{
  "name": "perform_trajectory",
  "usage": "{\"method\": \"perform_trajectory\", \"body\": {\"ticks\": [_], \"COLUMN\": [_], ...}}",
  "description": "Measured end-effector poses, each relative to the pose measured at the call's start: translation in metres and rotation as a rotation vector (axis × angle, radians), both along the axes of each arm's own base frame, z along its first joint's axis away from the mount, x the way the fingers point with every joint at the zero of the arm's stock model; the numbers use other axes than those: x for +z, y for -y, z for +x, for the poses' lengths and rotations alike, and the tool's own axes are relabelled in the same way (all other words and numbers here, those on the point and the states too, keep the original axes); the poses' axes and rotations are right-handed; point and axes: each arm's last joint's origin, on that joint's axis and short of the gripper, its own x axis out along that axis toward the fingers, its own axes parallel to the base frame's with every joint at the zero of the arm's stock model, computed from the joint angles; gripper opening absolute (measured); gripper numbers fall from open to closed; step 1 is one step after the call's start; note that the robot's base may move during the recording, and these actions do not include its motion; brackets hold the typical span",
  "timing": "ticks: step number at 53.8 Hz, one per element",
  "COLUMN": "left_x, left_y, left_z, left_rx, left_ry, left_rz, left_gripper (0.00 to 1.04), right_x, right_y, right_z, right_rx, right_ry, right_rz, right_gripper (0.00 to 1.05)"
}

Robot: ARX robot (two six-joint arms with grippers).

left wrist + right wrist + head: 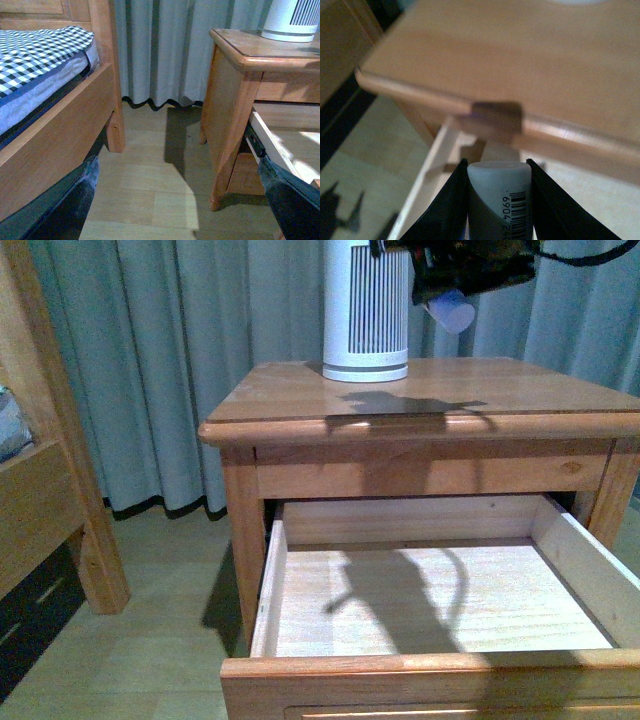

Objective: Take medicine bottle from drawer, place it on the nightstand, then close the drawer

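Observation:
The medicine bottle [499, 195], white with a barcode label, is clamped between the two dark fingers of my right gripper [497, 172]. In the front view that gripper [452, 300] hangs high above the nightstand [430, 400] top, right of centre, with the bottle [452, 310] sticking out below it. The drawer [440, 600] is pulled far out, and its pale wood inside holds nothing. My left gripper [180, 200] is open, held back in front of the furniture, its dark fingers [292, 200] at both sides of the view.
A tall white ribbed appliance [366, 310] stands at the back of the nightstand top. A wooden bed frame [60, 130] with a checked cover is on the left. Grey curtains [200, 340] hang behind. Pale floor [150, 190] lies between bed and nightstand.

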Motion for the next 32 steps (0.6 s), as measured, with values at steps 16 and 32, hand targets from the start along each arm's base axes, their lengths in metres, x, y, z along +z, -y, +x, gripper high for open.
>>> {"method": "perform_trajectory", "body": {"ticks": [16, 32], "left_x": [0.0, 0.0], "left_y": [0.0, 0.0], "left_z": [0.0, 0.0], "left_rx": [0.0, 0.0], "left_ry": [0.0, 0.0], "left_rz": [0.0, 0.0], "left_gripper": [0.98, 0.98], "right_x": [-0.068, -0.068], "right_y": [0.027, 0.018], "right_z": [0.075, 0.062], "right_rx": [-0.144, -0.056], "right_ry": [-0.041, 0.103], "right_rz": [-0.169, -0.085], "right_gripper": [0.3, 0.74]}}
